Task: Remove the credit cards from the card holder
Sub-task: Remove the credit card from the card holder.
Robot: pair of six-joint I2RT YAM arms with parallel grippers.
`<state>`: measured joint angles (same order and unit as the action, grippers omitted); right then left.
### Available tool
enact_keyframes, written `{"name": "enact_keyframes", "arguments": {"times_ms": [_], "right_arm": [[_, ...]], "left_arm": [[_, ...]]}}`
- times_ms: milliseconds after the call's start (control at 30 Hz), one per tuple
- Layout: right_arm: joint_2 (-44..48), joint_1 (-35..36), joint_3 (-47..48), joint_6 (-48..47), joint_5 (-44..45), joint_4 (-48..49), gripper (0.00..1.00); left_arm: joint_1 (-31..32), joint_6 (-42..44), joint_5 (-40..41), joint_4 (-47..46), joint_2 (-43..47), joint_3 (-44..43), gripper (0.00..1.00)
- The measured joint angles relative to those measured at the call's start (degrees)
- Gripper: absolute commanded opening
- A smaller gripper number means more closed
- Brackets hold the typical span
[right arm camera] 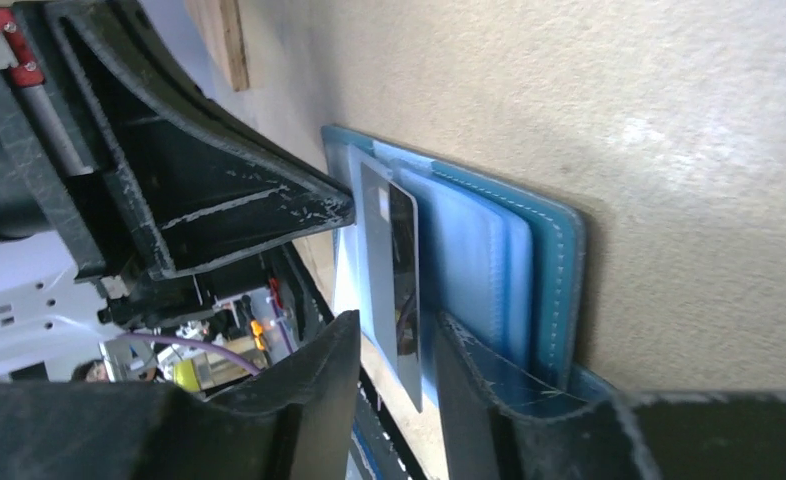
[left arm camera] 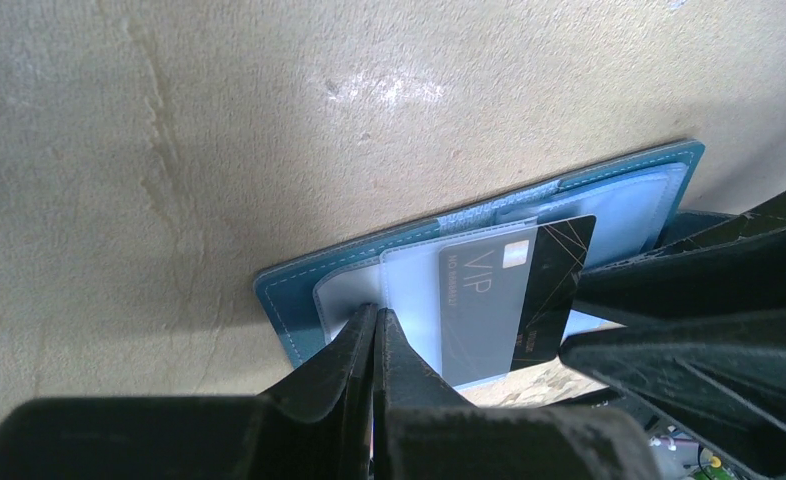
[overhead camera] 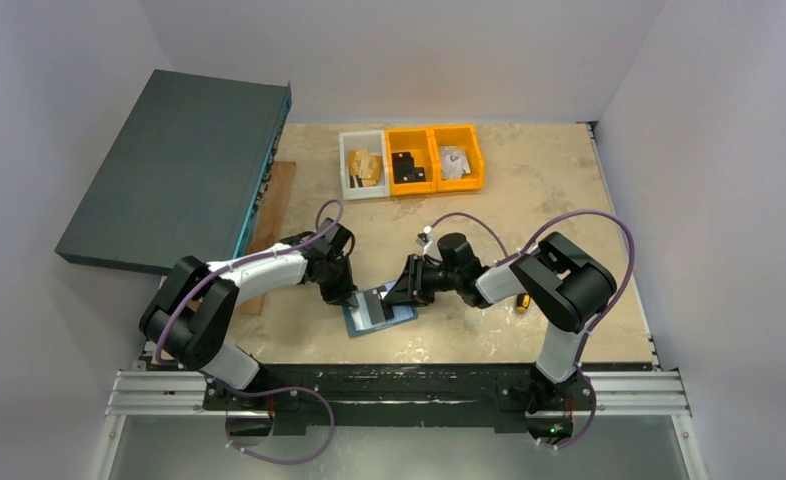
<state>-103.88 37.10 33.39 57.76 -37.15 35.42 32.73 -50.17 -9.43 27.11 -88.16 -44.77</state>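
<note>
Near table [overhead camera: 529,200] centre, your pinched-tight left gripper [left arm camera: 376,318] presses on the open card holder [overhead camera: 379,312]. Your right gripper [right arm camera: 394,335] narrowly straddles the grey card [right arm camera: 401,250], unclamped. Close off-centre and it slips, or the holder drags.

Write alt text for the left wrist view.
A dark VIP card sticks partly out of an open teal card holder on a beige table. The shut left tool rests on the holder; the right tool flanks the card's edge.

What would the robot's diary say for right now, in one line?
left gripper: shut, tips on card holder | right gripper: open, astride dark card | dark card: partly out of pocket
</note>
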Motion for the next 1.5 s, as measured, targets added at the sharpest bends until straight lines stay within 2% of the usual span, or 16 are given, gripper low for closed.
{"name": "enact_keyframes", "arguments": {"times_ms": [300,467,800,1100,1500], "right_arm": [[-1.99,-0.04,0.72,0.50,-2.58,3.04,0.36],[-3.78,0.13,1.66,1.16,-3.43,4.28,0.32],[-5.35,0.15,1.51,1.62,-2.97,5.03,0.00],[-3.06,-1.22,0.07,1.01,-2.64,2.99,0.00],[3.28,-4.90,-1.03,-2.82,-1.25,-5.03,0.00]], "left_arm": [[-0.11,0.15,-0.63,-0.07,-0.22,-0.02,0.00],[-0.37,0.22,-1.09,0.07,-0.59,-0.26,0.00],[-0.46,0.24,-1.31,0.26,-0.76,-0.44,0.00],[-0.46,0.31,-1.27,0.35,-0.76,-0.46,0.00],[-0.46,1.33,-1.27,0.35,-0.59,-0.48,0.00]]}}
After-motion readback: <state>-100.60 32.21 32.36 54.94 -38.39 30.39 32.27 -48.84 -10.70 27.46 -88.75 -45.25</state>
